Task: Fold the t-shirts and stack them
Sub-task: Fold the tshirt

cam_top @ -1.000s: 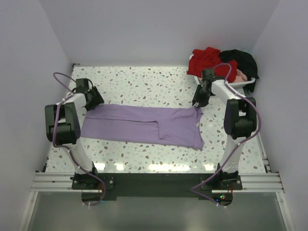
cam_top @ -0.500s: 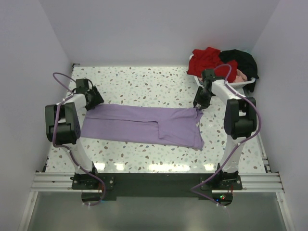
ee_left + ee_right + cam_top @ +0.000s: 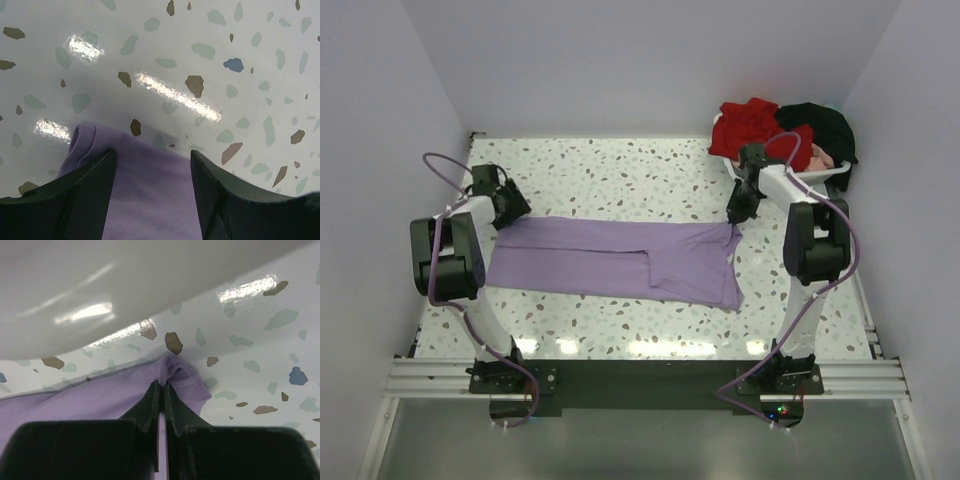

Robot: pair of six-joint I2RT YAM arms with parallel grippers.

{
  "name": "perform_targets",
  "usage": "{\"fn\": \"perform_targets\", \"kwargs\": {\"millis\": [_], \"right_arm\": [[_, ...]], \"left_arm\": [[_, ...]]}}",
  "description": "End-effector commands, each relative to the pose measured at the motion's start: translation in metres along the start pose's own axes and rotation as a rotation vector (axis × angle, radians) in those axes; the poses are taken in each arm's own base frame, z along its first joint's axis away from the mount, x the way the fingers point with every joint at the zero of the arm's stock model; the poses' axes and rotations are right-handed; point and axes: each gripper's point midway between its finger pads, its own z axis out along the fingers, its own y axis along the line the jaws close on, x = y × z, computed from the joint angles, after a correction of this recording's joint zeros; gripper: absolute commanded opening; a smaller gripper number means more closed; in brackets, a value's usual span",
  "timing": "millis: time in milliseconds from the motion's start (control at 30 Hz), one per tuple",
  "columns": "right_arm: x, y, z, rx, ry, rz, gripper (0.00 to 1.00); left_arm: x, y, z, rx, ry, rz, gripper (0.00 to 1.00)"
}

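A lavender t-shirt point(image 3: 615, 260) lies folded into a long band across the table. My left gripper point(image 3: 510, 208) is open at the shirt's far left corner; the cloth point(image 3: 145, 200) lies between its spread fingers. My right gripper point(image 3: 738, 212) is shut on the shirt's far right corner, pinching a bunched bit of cloth point(image 3: 182, 377) just above the table. Red point(image 3: 750, 125), black point(image 3: 823, 125) and pale pink point(image 3: 817, 157) shirts lie heaped in the white tray point(image 3: 825, 178) at the back right.
The white tray's rim point(image 3: 100, 295) looms just beyond my right gripper. The speckled tabletop point(image 3: 620, 175) stretches behind the lavender shirt. White walls close in the left, back and right sides.
My left gripper has drawn slightly back and left from the shirt's corner. My right gripper has edged slightly toward the tray, and closed on the shirt corner.
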Motion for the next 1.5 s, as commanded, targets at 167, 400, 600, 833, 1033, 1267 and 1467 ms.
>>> {"fn": "perform_targets", "kwargs": {"millis": [167, 400, 600, 833, 1033, 1267, 1467], "right_arm": [[-0.026, -0.027, 0.0, 0.079, -0.076, 0.069, 0.0], [-0.019, -0.03, 0.011, 0.085, -0.059, 0.065, 0.24], [-0.02, -0.033, 0.0, 0.095, -0.074, 0.063, 0.51], [-0.023, -0.035, -0.03, 0.08, -0.133, 0.062, 0.53], [-0.033, -0.022, -0.072, 0.031, -0.23, 0.039, 0.56], [-0.02, 0.038, -0.081, -0.105, -0.232, -0.045, 0.56], [-0.004, 0.065, -0.058, -0.196, -0.183, -0.06, 0.49]], "left_arm": [[0.017, 0.039, 0.009, -0.111, 0.036, -0.007, 0.66], [0.015, 0.038, 0.01, -0.098, 0.032, 0.017, 0.66], [0.014, 0.032, 0.008, -0.067, 0.032, 0.033, 0.66], [0.005, 0.027, -0.002, -0.048, 0.002, 0.054, 0.66], [-0.014, 0.019, -0.017, -0.031, -0.045, 0.077, 0.66], [-0.025, -0.001, -0.035, 0.027, -0.081, 0.104, 0.66], [-0.014, -0.056, -0.046, 0.1, -0.092, 0.212, 0.67]]}}
